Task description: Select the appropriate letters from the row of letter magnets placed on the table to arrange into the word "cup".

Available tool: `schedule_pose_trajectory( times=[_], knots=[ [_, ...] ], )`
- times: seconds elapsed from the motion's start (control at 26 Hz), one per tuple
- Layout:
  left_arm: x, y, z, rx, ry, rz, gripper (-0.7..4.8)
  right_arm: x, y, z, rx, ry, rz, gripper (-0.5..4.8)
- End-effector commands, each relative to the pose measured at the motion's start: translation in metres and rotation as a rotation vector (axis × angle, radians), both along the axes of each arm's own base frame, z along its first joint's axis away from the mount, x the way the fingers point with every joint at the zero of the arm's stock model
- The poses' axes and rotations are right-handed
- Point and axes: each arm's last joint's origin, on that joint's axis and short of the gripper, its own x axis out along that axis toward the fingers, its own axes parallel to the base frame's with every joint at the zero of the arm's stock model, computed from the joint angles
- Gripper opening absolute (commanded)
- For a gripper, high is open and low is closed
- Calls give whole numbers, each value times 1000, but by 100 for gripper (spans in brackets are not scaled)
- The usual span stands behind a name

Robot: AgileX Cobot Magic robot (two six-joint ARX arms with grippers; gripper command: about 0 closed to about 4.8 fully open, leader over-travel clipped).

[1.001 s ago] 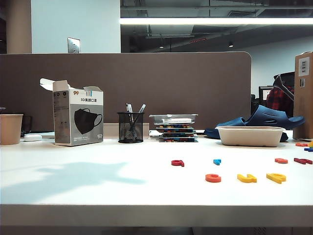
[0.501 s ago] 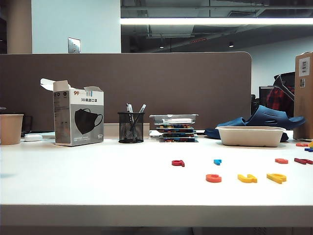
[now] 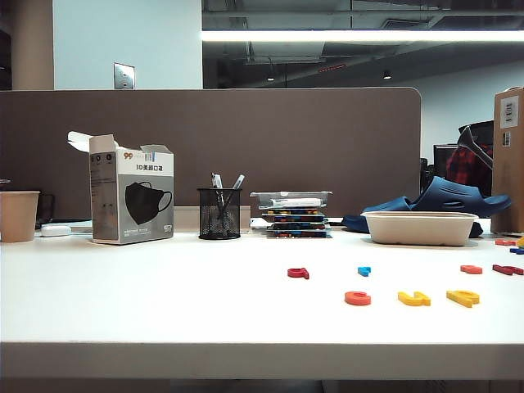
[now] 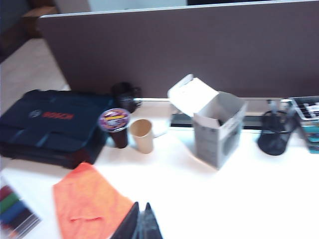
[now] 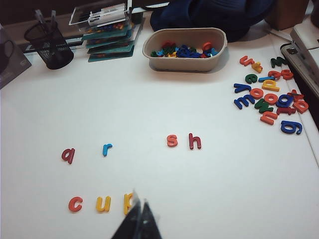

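Since the arm shadow seen a second ago has left the bench (image 3: 164,303) | c (image 5: 75,203), u (image 5: 103,203), p (image 5: 128,201) sit in a row spelling cup, apparently done | left gripper (image 4: 140,224) shut, empty, above an orange cloth (image 4: 89,206) | right gripper (image 5: 138,221) shut, empty, over p.

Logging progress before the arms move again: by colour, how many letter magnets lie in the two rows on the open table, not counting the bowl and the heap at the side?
Orange-red: 2, the c and the s
Yellow: 2, the u and the p
Dark red: 2, the q and the h
Blue: 1, the r
Total: 7
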Motion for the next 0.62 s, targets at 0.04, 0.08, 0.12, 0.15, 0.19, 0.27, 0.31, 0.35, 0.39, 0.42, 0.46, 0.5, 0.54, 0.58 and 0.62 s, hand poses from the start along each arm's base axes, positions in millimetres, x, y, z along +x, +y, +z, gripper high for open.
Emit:
schedule_pose_trajectory(
  times=[0.04, 0.08, 0.12, 0.15, 0.19, 0.27, 0.31, 0.35, 0.39, 0.42, 0.46, 0.5, 0.54, 0.58, 0.62],
  knots=[
    [-12, 4, -2, 13, -1, 34, -5, -5, 1, -2, 7, -27, 20, -6],
    [-15, 6, -5, 24, 0, 58, -5, -6, 1, -2, 10, -31, 27, -6],
    [-17, 7, -8, 29, 3, 73, -5, -7, 1, -2, 9, -36, 28, -6],
    [-20, 7, -15, 30, 7, 73, -5, -8, 2, -2, 12, -41, 34, -6],
    [-21, 8, -19, 30, 11, 73, -5, -8, 2, -2, 12, -42, 35, -6],
    [-23, 8, -31, 31, 12, 72, -5, -8, 2, -2, 11, -43, 36, -6],
    [-25, 9, -39, 25, 23, 69, -5, -8, 2, -2, 11, -44, 44, -6],
    [-26, 9, -44, 15, 30, 63, -5, -8, 3, -2, 11, -44, 51, -6],
    [-28, 9, -49, -1, 37, 43, -5, -9, 3, -2, 10, -46, 53, -6],
    [-34, 8, -58, -43, 43, -4, -5, -9, 3, -3, 9, -57, 57, -6],
    [-36, 8, -62, -60, 42, -21, -5, -10, 3, -5, 9, -63, 56, -6],
    [-43, 9, -72, -93, 40, -51, -5, -11, 3, -10, 8, -75, 56, -6],
    [-47, 10, -78, -106, 40, -57, -5, -12, 3, -14, 8, -81, 56, -6],
    [-54, 12, -87, -113, 37, -55, -5, -13, 3, -21, 9, -93, 56, -6],
    [-58, 13, -92, -114, 33, -55, -5, -14, 3, -25, 10, -100, 55, -6]
  ],
)
